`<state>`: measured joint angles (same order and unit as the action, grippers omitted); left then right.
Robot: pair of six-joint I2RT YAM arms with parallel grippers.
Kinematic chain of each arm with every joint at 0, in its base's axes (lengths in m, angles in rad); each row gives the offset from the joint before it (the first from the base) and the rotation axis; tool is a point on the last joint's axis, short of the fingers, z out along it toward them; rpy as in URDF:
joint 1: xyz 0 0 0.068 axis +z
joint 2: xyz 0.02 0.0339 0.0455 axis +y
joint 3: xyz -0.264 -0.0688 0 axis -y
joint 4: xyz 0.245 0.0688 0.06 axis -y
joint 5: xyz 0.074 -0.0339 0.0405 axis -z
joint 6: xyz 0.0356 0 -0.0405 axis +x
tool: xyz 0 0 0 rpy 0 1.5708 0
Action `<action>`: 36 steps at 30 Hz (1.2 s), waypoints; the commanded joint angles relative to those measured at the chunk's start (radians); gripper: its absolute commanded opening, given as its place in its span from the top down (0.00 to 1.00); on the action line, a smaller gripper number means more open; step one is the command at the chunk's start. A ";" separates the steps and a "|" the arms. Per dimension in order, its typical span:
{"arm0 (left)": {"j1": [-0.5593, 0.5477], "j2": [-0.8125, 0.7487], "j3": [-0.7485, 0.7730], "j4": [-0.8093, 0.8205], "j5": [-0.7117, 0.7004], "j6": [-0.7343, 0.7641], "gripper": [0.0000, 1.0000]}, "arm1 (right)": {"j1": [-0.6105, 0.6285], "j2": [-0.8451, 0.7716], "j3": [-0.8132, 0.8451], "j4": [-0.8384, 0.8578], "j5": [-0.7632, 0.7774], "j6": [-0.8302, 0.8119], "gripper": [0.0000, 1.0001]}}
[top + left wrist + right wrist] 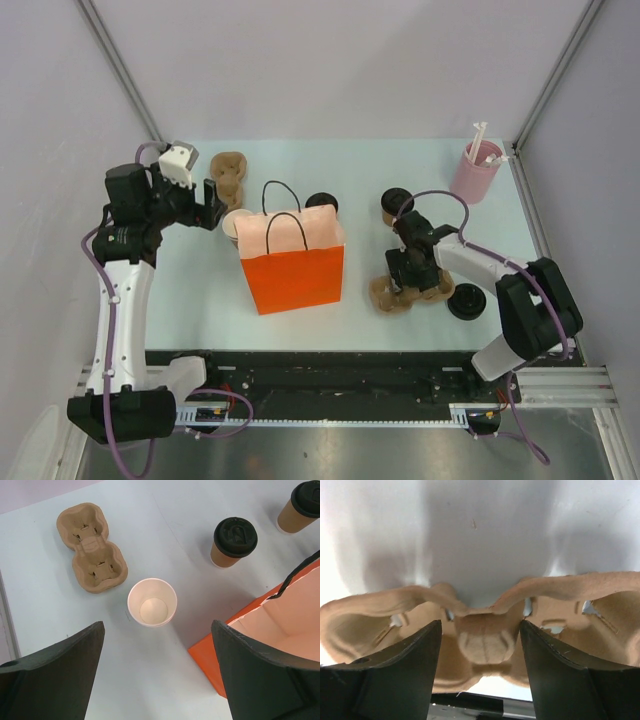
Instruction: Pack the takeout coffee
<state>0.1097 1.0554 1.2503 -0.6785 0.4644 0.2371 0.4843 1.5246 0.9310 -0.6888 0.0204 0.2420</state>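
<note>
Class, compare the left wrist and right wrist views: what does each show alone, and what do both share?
Left wrist only: two lidded coffees, empty white cup, orange bag, left tray, open left gripper. Right wrist only: the open right gripper straddling the right tray. Both: the pale table, and a pulp tray apiece.

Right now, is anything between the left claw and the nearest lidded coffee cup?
Partly: an empty white cup stands ahead of the open left claw, beside the line to the coffee cup; the orange bag crowds the other side.
</note>
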 commanded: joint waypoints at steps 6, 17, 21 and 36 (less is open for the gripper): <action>-0.002 -0.028 0.038 -0.015 0.057 0.065 0.08 | 0.019 0.028 0.015 0.009 -0.020 -0.004 0.58; -0.099 -0.008 0.132 -0.161 0.293 0.218 0.03 | 0.016 -0.250 0.186 -0.162 0.013 0.003 0.76; -0.214 0.026 0.126 -0.176 0.157 0.287 0.01 | 0.014 -0.329 0.327 -0.198 -0.007 -0.001 0.80; -0.354 0.204 0.163 -0.174 0.016 0.366 0.49 | 0.135 -0.225 0.847 -0.247 -0.071 -0.026 0.93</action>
<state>-0.2340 1.2770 1.3827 -0.8551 0.4641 0.5755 0.5766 1.2678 1.6886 -0.9081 -0.0349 0.2306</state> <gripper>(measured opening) 0.604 0.449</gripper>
